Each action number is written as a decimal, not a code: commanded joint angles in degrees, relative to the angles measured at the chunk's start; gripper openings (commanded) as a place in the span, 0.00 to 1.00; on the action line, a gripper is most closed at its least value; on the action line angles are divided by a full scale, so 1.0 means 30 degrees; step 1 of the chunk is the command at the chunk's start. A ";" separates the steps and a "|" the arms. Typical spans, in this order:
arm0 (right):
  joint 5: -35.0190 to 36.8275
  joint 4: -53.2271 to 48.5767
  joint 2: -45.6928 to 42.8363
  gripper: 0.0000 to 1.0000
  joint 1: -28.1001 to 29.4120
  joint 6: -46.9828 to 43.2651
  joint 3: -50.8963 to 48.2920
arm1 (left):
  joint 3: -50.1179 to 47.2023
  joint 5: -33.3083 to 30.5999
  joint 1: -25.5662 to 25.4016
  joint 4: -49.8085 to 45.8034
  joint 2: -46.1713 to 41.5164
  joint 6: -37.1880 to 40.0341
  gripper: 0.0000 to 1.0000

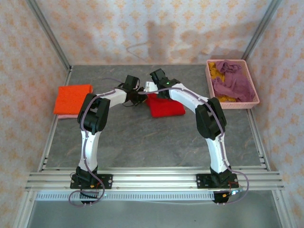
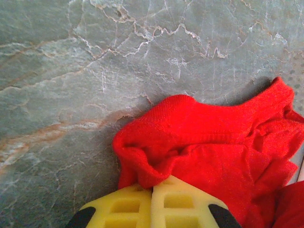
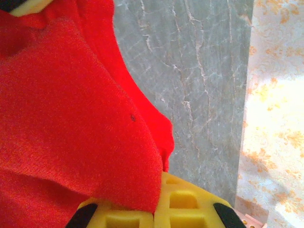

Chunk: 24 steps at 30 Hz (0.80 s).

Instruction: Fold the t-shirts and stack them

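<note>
No writing, label, brand, number or sign could be read on the red t-shirt pinched in the jaws, on the marbled surface beyond them, or on the patterned wall off to their side.

Your left arm and right arm: white links, black joint housings, purplish cables trailing alongside. Green light on right arm. Your fingers: yellow, grid-recessed, black-cornered.

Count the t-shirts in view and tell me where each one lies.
5. An orange t-shirt folded at far left, atop a pale pink one; red t-shirt mid-table; mauve one and mustard one crumpled in the pink basket, which may hide more.
</note>
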 commanded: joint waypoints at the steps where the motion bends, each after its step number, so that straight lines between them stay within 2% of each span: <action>1: 0.0272 0.1568 0.0252 0.00 -0.0150 0.0146 0.0050 | -0.0064 -0.0551 0.0201 -0.1834 0.1033 0.0468 0.00; 7: -0.0719 0.2895 0.0998 0.00 -0.0150 0.0282 0.0005 | -0.0108 -0.0611 0.0216 -0.1920 0.0915 0.0468 0.00; 12: -0.1120 0.2959 0.1476 0.05 -0.0150 0.0508 0.0176 | -0.0237 -0.0655 0.0210 -0.1920 0.0829 0.0443 0.00; 14: -0.1238 0.2929 0.1509 0.15 -0.0150 0.0692 0.0161 | -0.0269 -0.0669 0.0216 -0.1920 0.0784 0.0439 0.00; 16: -0.1268 0.3048 0.1289 0.39 -0.0150 0.0863 -0.0029 | -0.0313 -0.0698 0.0216 -0.1916 0.0713 0.0412 0.00; 17: -0.1268 0.3266 0.1115 0.46 -0.0149 0.0985 -0.0206 | -0.0342 -0.0713 0.0214 -0.1891 0.0675 0.0381 0.00; 20: -0.1360 0.4103 0.0210 0.59 -0.0149 0.1348 -0.0991 | -0.0528 -0.0576 0.0245 -0.1658 0.0528 0.0049 0.00; 24: -0.1357 0.5560 -0.1450 0.70 -0.0179 0.2086 -0.2548 | -0.0980 -0.0402 0.0298 -0.1084 0.0157 -0.0503 0.00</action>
